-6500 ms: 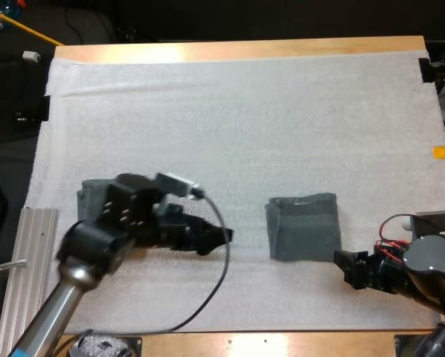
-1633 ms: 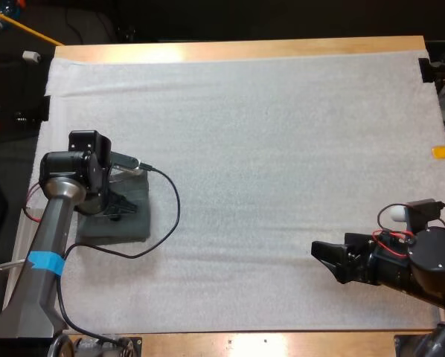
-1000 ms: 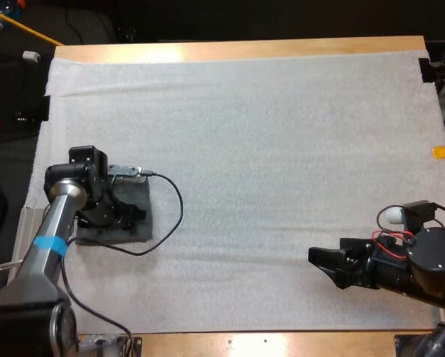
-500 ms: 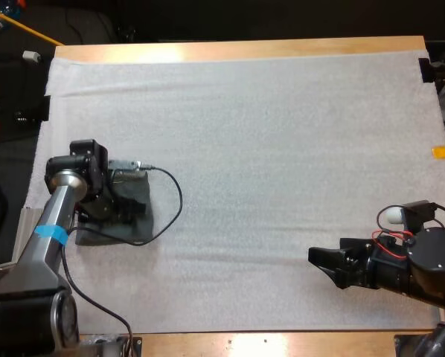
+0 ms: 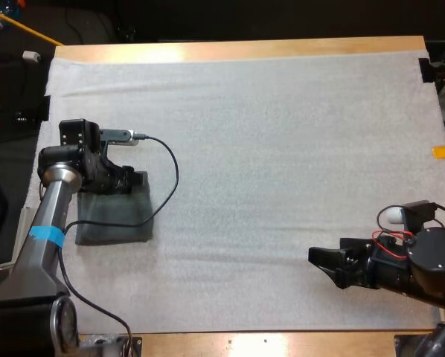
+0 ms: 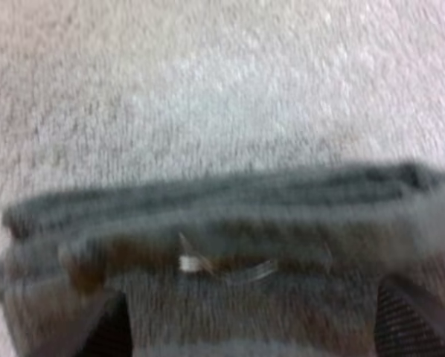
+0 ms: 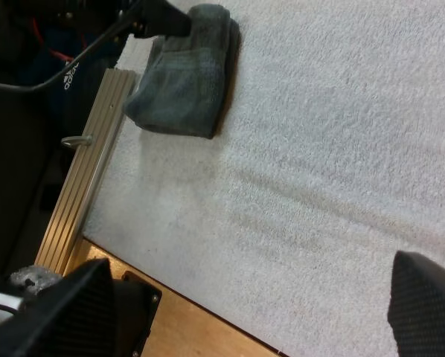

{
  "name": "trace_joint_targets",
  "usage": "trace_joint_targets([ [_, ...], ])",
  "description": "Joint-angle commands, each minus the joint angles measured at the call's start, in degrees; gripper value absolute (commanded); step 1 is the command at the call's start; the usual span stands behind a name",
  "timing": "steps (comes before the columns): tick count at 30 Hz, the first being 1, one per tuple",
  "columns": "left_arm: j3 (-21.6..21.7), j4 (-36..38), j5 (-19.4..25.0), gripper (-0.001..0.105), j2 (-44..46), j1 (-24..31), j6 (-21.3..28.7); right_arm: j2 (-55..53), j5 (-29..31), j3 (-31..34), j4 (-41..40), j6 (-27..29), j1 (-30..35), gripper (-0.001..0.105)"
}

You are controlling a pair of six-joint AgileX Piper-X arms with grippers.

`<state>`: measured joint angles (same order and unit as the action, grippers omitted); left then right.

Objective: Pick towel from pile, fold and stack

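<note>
High view: the white mat [image 5: 282,149] covers nearly the whole desk [image 5: 245,50], with bare wood showing along the far and near edges. The middle and far side of the mat are wide open, so there's loads of room to move. The dark grey-green towel stack [image 5: 112,217] sits flat near the mat's left edge. The left hand [image 5: 132,181] is right at the stack's far edge, with its arm running up along the left side of the mat. The right hand [image 5: 319,260] is high over the mat at the near right, well apart from the towels, with nothing between them but mat.

Left wrist view: the left hand [image 6: 256,316] has its fingers [image 6: 111,331] spread wide. The towel stack [image 6: 230,216] lies across just past them, its layered edge showing, and neither finger is pinching it. Beyond the stack it's just mat.

Right wrist view: the right hand [image 7: 256,297] is spread wide too, holding nothing, over bare mat. Way off is the towel stack [image 7: 181,82], with the left hand [image 7: 159,18] at its far end. A metal rail [image 7: 85,186] runs along the mat's left edge just beside the stack, so that side is tight. The desk's near wooden edge is close by.
</note>
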<state>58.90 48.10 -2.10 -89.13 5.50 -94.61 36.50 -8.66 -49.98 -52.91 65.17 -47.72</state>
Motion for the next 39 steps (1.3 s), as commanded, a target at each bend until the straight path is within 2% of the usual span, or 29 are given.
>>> trace_joint_targets([
  [1, 0.21, -1.18, -0.3, 0.064, -0.91, 0.05, -1.04, -0.09, -0.59, -0.35, 0.44, 0.12, 0.02, 0.072],
  [12, 0.3, 0.65, -0.3, 0.064, -8.59, 0.05, -1.56, -0.09, -0.59, -0.35, 0.44, -0.72, 0.02, 0.072],
  [18, 4.1, 4.96, -0.3, 0.064, -6.7, 0.05, -1.56, -0.09, -0.59, -0.35, 0.44, -0.72, 0.02, 0.072],
  [22, 7.72, 8.29, -0.3, 0.064, -3.04, 0.05, -1.56, -0.09, -0.59, -0.35, 0.44, -0.72, 0.02, 0.072],
  [26, 9.55, 9.76, -0.3, 0.064, 2.29, 0.05, -1.56, -0.09, -0.59, -0.35, 0.44, -0.72, 0.02, 0.072],
  [35, 9.8, 15.05, -1.24, 0.064, 16.06, 0.05, -1.72, -0.09, -0.59, -0.35, 0.44, 0.35, 0.02, 0.072],
  [39, 9.8, 17.09, -4.75, 0.064, 21.66, 0.05, -3.4, -0.02, 0.98, -0.35, 0.44, 0.77, 0.19, 0.072],
])
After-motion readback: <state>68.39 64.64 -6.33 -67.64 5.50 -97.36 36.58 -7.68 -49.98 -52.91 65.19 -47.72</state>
